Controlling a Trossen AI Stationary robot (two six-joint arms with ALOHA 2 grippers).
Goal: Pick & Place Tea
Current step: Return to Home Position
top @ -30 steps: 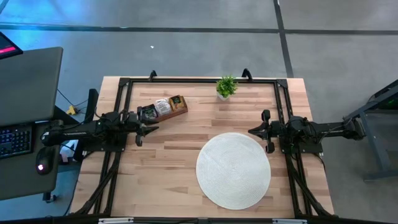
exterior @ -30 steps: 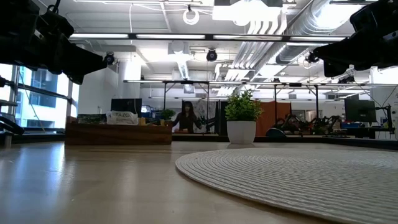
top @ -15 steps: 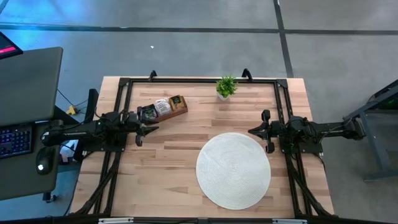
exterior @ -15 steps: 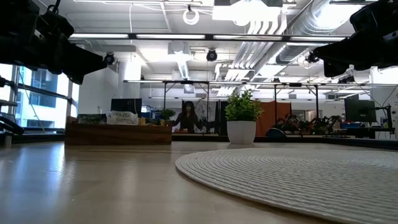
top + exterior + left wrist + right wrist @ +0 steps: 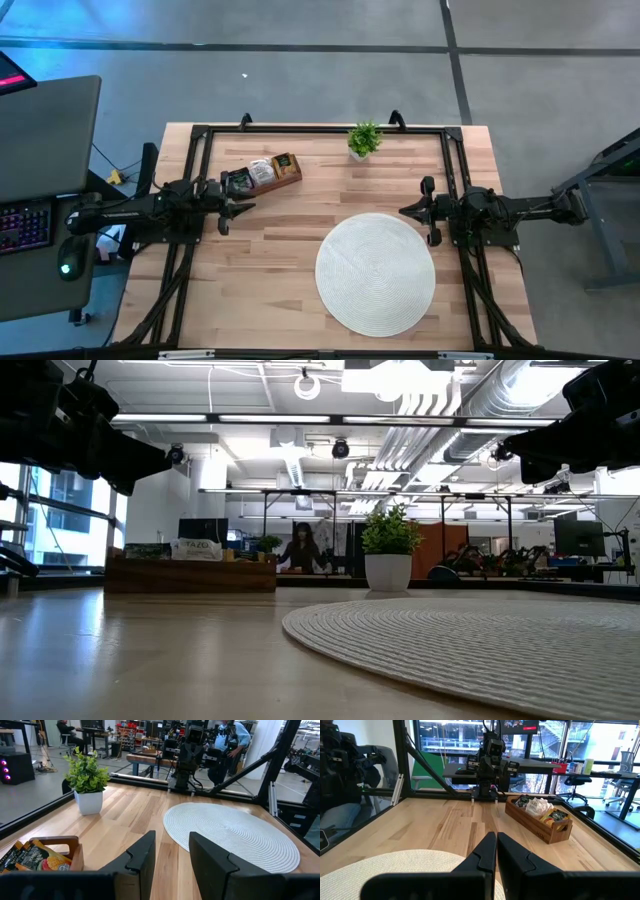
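Observation:
The tea sachets (image 5: 262, 172) stand packed in a long brown wooden tray (image 5: 292, 178) on the far left of the table; black, white and yellow-brown ones show in the right wrist view (image 5: 538, 808). My left gripper (image 5: 243, 207) hovers just near of the tray, open, touching nothing; its fingers (image 5: 172, 851) point toward the round white mat (image 5: 375, 273). My right gripper (image 5: 404, 211) waits at the mat's far right edge, shut (image 5: 496, 842), holding nothing.
A small green potted plant (image 5: 364, 139) stands at the far edge. A black frame (image 5: 320, 129) runs around the table's sides. Bare wood lies between the tray and the mat. People sit in the room beyond the table (image 5: 303, 547).

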